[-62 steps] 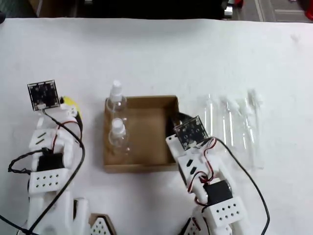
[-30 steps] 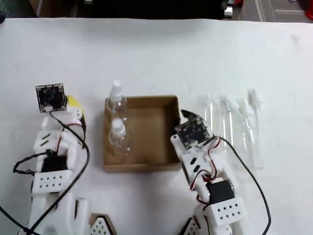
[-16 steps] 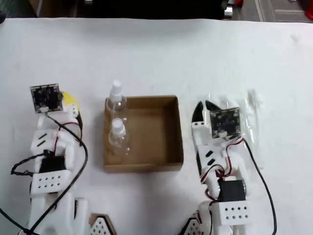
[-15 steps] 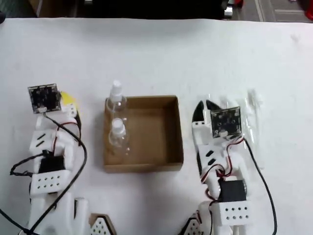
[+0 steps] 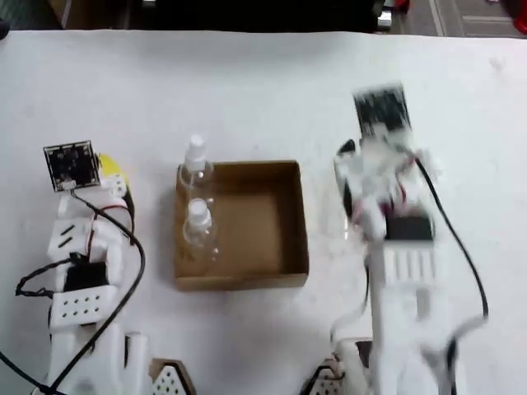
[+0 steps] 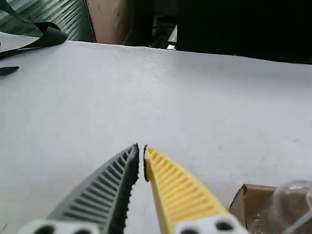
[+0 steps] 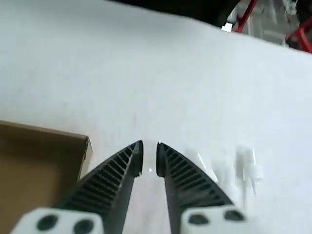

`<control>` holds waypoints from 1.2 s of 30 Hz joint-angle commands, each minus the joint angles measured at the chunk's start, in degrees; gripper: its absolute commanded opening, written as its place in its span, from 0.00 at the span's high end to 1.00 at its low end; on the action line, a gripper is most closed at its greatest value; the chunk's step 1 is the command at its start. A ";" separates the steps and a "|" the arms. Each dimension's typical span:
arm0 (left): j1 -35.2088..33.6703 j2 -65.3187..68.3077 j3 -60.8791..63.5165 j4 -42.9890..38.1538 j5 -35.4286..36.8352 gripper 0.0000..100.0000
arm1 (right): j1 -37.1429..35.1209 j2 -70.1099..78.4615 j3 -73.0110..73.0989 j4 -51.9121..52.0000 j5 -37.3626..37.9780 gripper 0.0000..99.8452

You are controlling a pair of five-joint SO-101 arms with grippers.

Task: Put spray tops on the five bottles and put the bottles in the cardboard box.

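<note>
Left jaws together — right jaws slightly apart, beside the cardboard box (image 7: pixel 45 132).

The cardboard box (image 5: pixel 255 222), shallow, brown and open-topped, lies flat between the two grippers. It is to the right of the fingers (image 6: pixel 170 195) of the left gripper (image 6: pixel 142 148) and to the left of the fingers (image 7: pixel 114 178) of the right gripper (image 7: pixel 148 146). Two clear bottles with white spray tops sit along its left wall, the side nearer the left fingers: the far bottle (image 5: pixel 196 167) at the far corner, the near bottle (image 5: pixel 200 226) about midway. Just ahead and to the right of the right fingers lie loose clear bottles (image 7: pixel 219 170) and a white spray top (image 7: pixel 246 163), too blurred to count.
</note>
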 commanded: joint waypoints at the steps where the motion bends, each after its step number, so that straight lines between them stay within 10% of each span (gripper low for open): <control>1: -0.40 -0.31 -0.18 -1.23 -0.18 0.98 | 0.75 24.40 -25.49 14.99 1.05 0.96; 19: 1.45 -0.31 -0.18 -1.14 -0.44 0.98 | 4.26 78.37 -82.11 41.27 -1.76 0.83; 36: 1.45 -0.31 -0.18 -1.23 -0.44 0.98 | 3.82 91.12 -99.16 52.70 -1.76 0.83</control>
